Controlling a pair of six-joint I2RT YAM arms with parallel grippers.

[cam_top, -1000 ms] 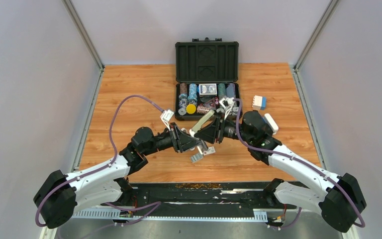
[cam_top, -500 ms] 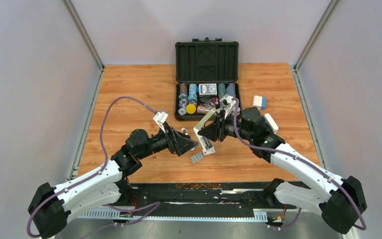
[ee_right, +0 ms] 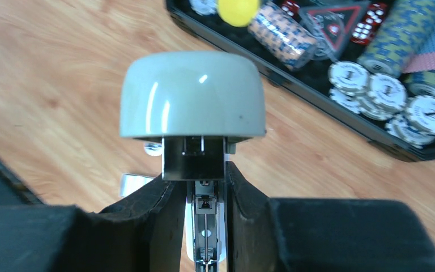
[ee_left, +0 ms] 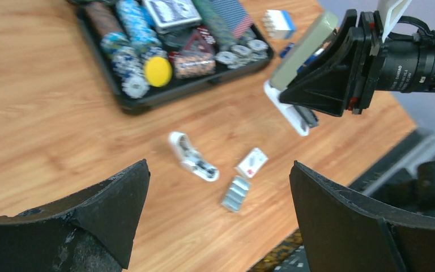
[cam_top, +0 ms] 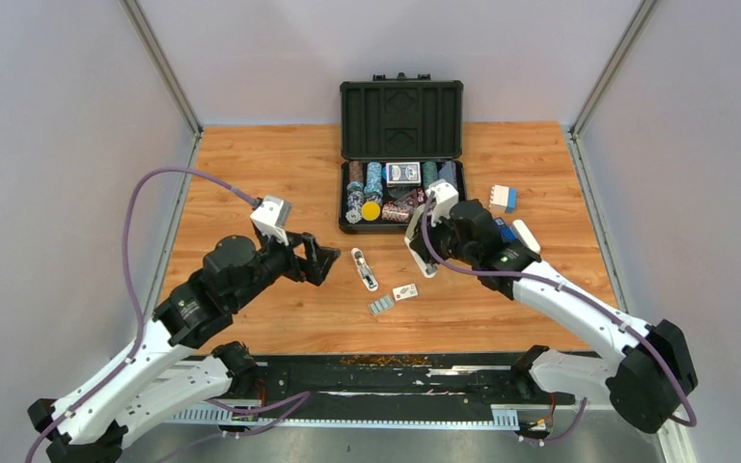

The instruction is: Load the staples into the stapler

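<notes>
My right gripper point(cam_top: 425, 243) is shut on the stapler point(cam_top: 421, 257), held tilted above the table just in front of the case. In the right wrist view the grey-olive top point(ee_right: 190, 96) is swung open above the bare metal channel point(ee_right: 206, 224) between my fingers point(ee_right: 158, 209). The staples point(cam_top: 380, 306) lie as a silvery strip on the wood, with their small white box point(cam_top: 405, 291) beside them; both also show in the left wrist view, staples point(ee_left: 236, 193) and box point(ee_left: 252, 162). My left gripper point(cam_top: 316, 258) is wide open and holds nothing, left of these things.
A small white elongated piece point(cam_top: 364, 268) lies on the wood between the two grippers. The open black case point(cam_top: 400, 116) of poker chips and cards sits at the back. A white-and-blue block point(cam_top: 503, 198) and a white bar point(cam_top: 526, 239) lie right of it.
My left gripper has opened and drawn back to the left, leaving the white elongated piece in plain view on the wood. The right gripper has carried the stapler a little back and right.
</notes>
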